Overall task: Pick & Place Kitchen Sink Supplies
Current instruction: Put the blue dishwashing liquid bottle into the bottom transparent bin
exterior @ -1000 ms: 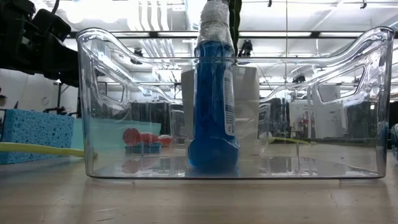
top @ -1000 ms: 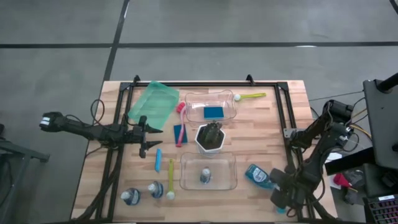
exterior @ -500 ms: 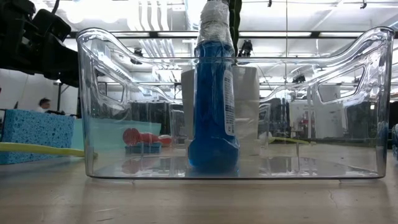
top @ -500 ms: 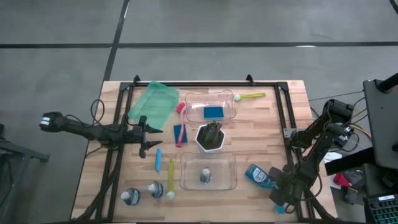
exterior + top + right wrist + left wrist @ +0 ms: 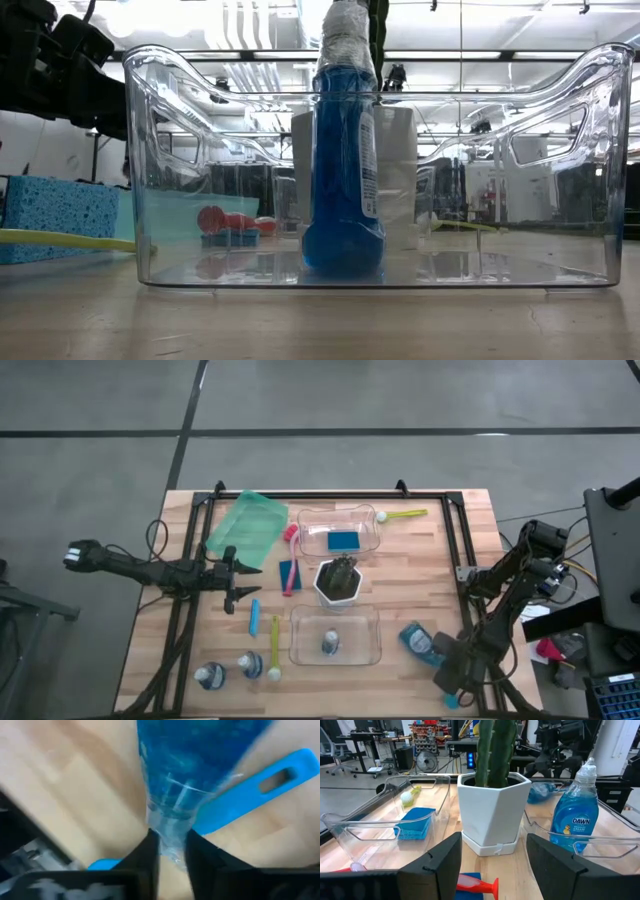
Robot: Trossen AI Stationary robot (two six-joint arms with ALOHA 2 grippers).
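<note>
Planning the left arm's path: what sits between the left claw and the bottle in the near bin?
High view: between the left claw and that bottle lie a blue sponge, a yellow brush and the bin wall.

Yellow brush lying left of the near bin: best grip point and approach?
Take the yellow brush mid-handle, from straight above, claw fingers across its width. It lies flat, its pale head toward the near edge. Clear bin on one side, bottles beside the head, blue sponge close on the other. The open left claw is nearer.

A white pot point(image 5: 339, 582) stands between two clear bins point(image 5: 335, 634), crowding the table's middle.
</note>
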